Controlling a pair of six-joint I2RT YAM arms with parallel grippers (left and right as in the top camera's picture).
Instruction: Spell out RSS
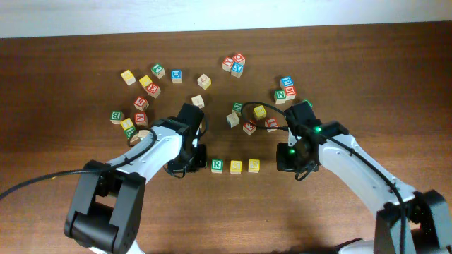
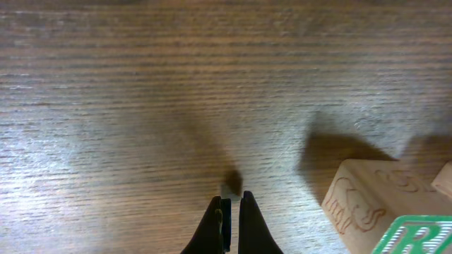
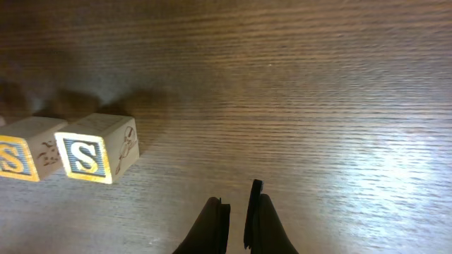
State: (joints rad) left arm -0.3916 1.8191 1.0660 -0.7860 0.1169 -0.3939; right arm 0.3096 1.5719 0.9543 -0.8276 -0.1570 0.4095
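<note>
Three cubes stand in a row at the front middle of the table: a green-and-white R cube (image 1: 217,166), then two yellow S cubes (image 1: 236,166) (image 1: 253,166). My left gripper (image 1: 198,156) is just left of the R cube, shut and empty. In the left wrist view the fingertips (image 2: 231,204) hover over bare wood with the R cube (image 2: 395,212) at the lower right. My right gripper (image 1: 285,158) is right of the row, shut and empty. In the right wrist view the fingertips (image 3: 238,201) are apart from the two S cubes (image 3: 88,155) (image 3: 18,159) at the left.
Several loose letter cubes lie scattered behind: a cluster at the back left (image 1: 141,88), red and blue ones at the back middle (image 1: 234,64), a group by the right arm (image 1: 286,90), and a few just behind the row (image 1: 247,116).
</note>
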